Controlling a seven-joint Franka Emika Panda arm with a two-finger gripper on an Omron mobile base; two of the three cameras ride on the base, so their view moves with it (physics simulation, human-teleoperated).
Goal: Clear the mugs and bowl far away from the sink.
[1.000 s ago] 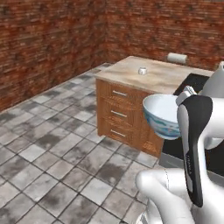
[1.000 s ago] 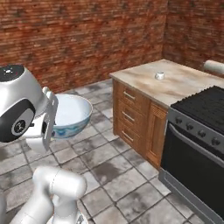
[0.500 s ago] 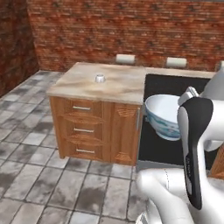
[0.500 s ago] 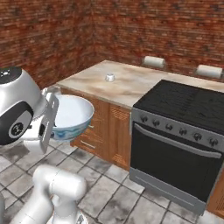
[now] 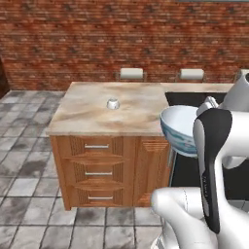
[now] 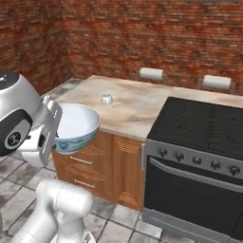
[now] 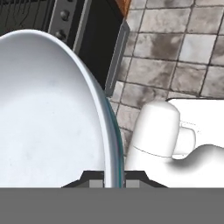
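Base has swung round since the earlier frames: whole scene shifted, the wooden cabinet and stove now sit square ahead instead of off at an angle. Camera move, not the things. Bowl sits the same against the arm throughout.

Nearest: gripper [image 7: 114, 178] pinched shut on the bowl [image 7: 52, 113] rim, one fingertip inside the wall, one outside, seen edge-on in the hand view. Bowl carried in the air over the floor, short of the cabinet front. Same bowl in left base view [image 5: 181, 129], beside the white arm, and in right base view [image 6: 73, 126], white inside, blue pattern outside, mouth up and roughly level.

Next out: countertop [image 5: 126, 114] on the wooden cabinet [image 5: 104, 170], marble-look, mostly bare. One small white mug [image 5: 113, 103] stands mid-counter, also seen at [image 6: 107, 98]. Black stove [image 6: 204, 128] touches the cabinet on its right side.

Far: two paper-towel rolls [image 6: 151, 73] along the back edge, brick wall behind.

Key relation: bare counter lies forward of the held bowl and to the robot's left of it. Bowl hangs near the counter's front right corner, close to the stove edge, rim higher than the top. Judgement: next move needs a reach forward and left, keeping clear of the white mug, then lower and release. Sink not visible from here, so how far this counter lies from it can't be told.
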